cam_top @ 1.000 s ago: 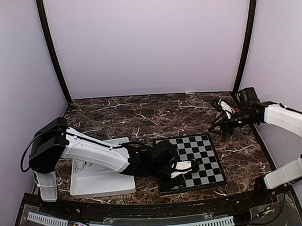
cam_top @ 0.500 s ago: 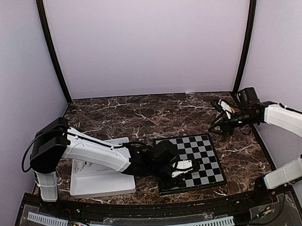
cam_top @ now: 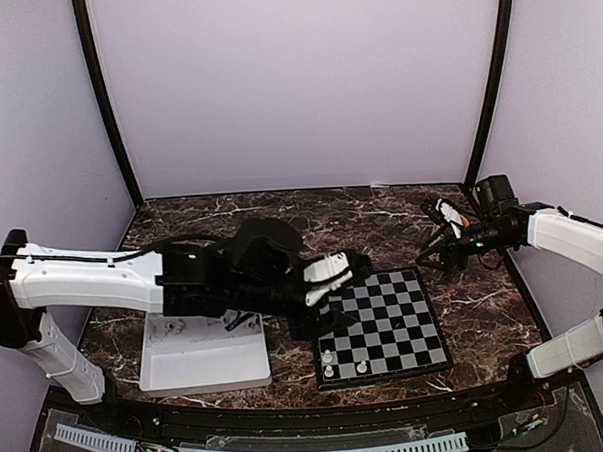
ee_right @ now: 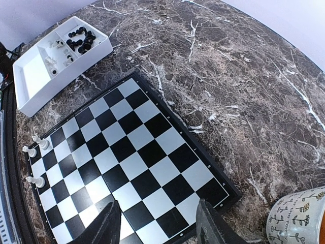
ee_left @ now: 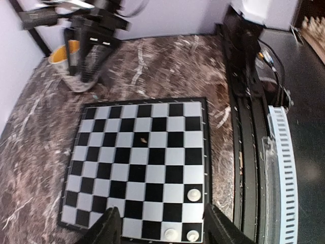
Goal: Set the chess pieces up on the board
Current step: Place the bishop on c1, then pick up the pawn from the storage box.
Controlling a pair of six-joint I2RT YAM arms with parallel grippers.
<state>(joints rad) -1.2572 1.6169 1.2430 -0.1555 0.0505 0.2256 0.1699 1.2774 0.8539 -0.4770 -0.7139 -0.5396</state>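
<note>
The board lies on the marble table. Three white chess pieces stand at its near left corner, also seen in the left wrist view and the right wrist view. My left gripper hovers over the board's left edge, open, with nothing between its fingers. My right gripper hangs above the board's far right corner, open and empty. More chess pieces, black and white, lie in the white tray.
The white tray sits left of the board, partly under my left arm. A patterned mug with a yellow inside stands just beyond the board's far right corner, below my right arm. Black rails line the table's near edge.
My left gripper has opened, risen off the board's near left corner and drawn back to the left. The white pieces there now show uncovered. The right arm has stayed still.
</note>
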